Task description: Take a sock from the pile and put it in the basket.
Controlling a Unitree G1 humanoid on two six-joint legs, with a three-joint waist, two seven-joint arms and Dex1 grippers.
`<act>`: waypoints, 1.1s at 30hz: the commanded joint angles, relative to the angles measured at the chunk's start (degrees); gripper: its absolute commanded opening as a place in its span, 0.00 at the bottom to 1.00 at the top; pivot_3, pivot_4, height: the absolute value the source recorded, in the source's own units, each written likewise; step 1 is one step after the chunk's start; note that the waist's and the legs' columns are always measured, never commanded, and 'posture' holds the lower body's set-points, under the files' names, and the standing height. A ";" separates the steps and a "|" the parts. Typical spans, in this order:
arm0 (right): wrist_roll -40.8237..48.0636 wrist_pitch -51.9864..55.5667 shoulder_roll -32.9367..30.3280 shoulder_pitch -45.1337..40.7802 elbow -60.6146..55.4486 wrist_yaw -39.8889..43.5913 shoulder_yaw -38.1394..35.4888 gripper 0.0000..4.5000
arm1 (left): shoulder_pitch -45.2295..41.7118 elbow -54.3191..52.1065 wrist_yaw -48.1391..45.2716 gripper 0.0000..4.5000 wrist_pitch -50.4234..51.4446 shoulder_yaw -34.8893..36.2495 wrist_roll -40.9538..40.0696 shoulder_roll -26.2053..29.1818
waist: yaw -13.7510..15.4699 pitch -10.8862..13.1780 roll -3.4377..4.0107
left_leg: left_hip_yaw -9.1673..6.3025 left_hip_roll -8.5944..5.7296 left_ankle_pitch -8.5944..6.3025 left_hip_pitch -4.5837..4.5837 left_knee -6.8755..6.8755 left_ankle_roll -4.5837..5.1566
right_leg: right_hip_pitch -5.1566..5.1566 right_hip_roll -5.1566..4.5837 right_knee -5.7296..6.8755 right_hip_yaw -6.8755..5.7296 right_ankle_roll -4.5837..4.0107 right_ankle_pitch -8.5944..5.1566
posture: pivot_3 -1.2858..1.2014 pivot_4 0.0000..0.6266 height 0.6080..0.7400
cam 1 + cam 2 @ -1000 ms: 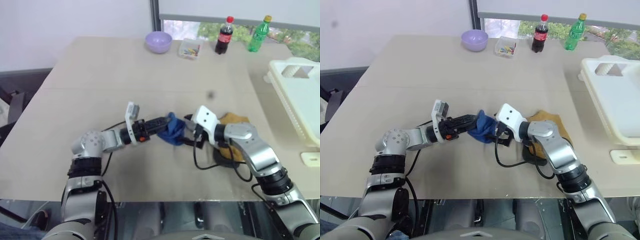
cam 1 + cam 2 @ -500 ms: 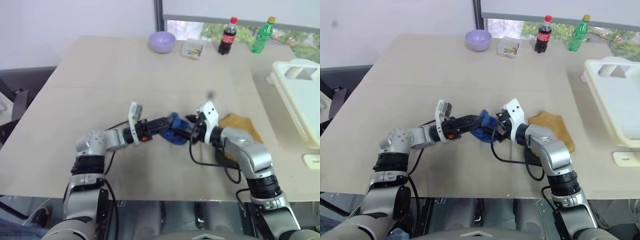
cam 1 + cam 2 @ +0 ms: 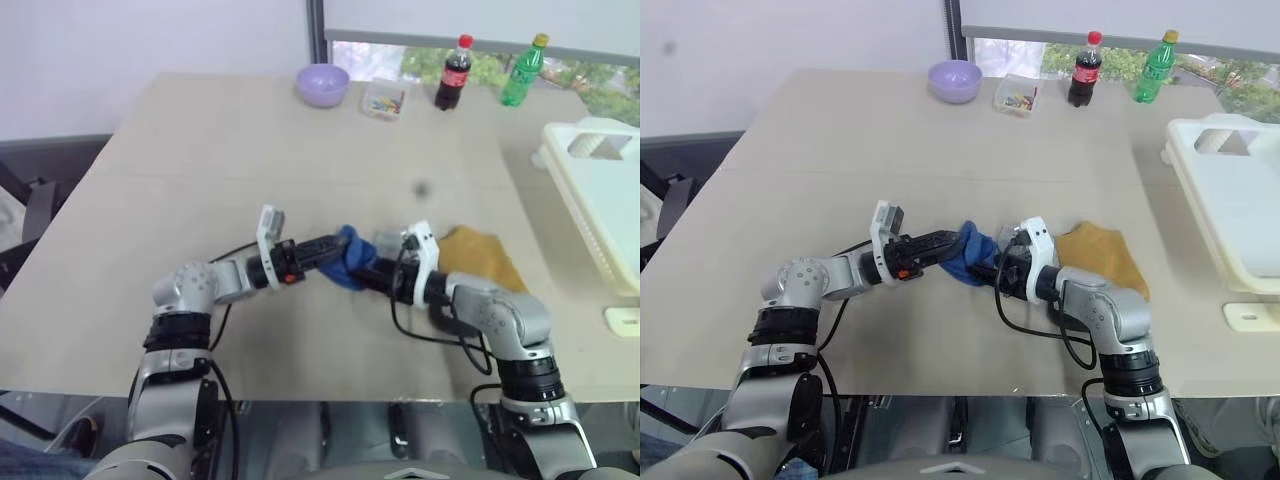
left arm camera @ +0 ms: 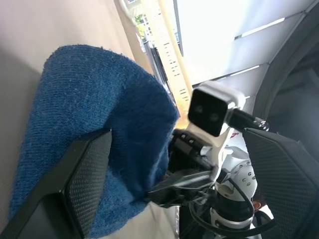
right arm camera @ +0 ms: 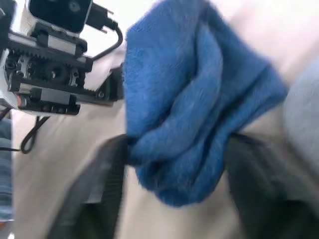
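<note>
The left gripper (image 3: 325,249) points across the bench (image 3: 250,170) with its fingers spread wide on either side of a bright blue sock (image 3: 349,259), touching the cloth without pinching it. The right gripper (image 3: 372,272) meets the same sock from the opposite side, its fingers partly closed around the blue folds; whether they truly grip cannot be told. A mustard yellow sock (image 3: 482,258) lies behind the right wrist, partly hidden. The cream-white basket (image 3: 605,190) stands well apart at the bench's right edge, cut off.

Fuzzy blue knit sock (image 4: 94,124) on matt beige table (image 3: 250,150)
</note>
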 commanded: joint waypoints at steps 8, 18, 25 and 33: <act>2.60 4.62 2.19 -1.52 3.93 -4.12 -1.30 0.02 | 1.09 -1.71 -0.05 1.00 -0.78 0.64 -0.36 -0.33 | -0.15 -0.11 -0.13 | -0.04 0.08 0.00 0.16 0.28 0.00 | 0.16 0.07 0.22 0.01 -0.08 -0.04 | 0.52 0.24 0.93; 3.44 4.24 3.71 -2.17 4.03 -6.63 -3.21 0.02 | 2.03 -4.95 -2.16 1.00 -4.69 1.00 -0.16 0.75 | -0.28 -0.12 -0.14 | -0.09 0.10 0.00 0.21 0.43 0.01 | 0.14 0.07 0.45 0.09 -0.22 -0.12 | 0.52 0.24 0.93; 4.29 4.46 2.91 -2.30 3.06 -7.45 -4.31 0.02 | 6.40 -14.13 -6.44 1.00 -14.30 2.37 0.65 4.52 | -0.26 -0.11 -0.13 | -0.05 0.11 0.00 0.17 0.43 0.00 | 0.06 0.05 0.48 0.15 -0.25 -0.13 | 0.52 0.24 0.93; 7.65 5.37 3.07 -4.55 1.20 -8.47 -6.87 0.02 | 15.96 -18.60 -10.25 1.00 -39.57 -6.00 18.40 10.71 | 0.07 -0.02 -0.01 | 0.05 0.09 -0.01 0.07 0.41 0.00 | -0.05 -0.06 0.41 0.19 -0.27 -0.13 | 0.52 0.24 0.93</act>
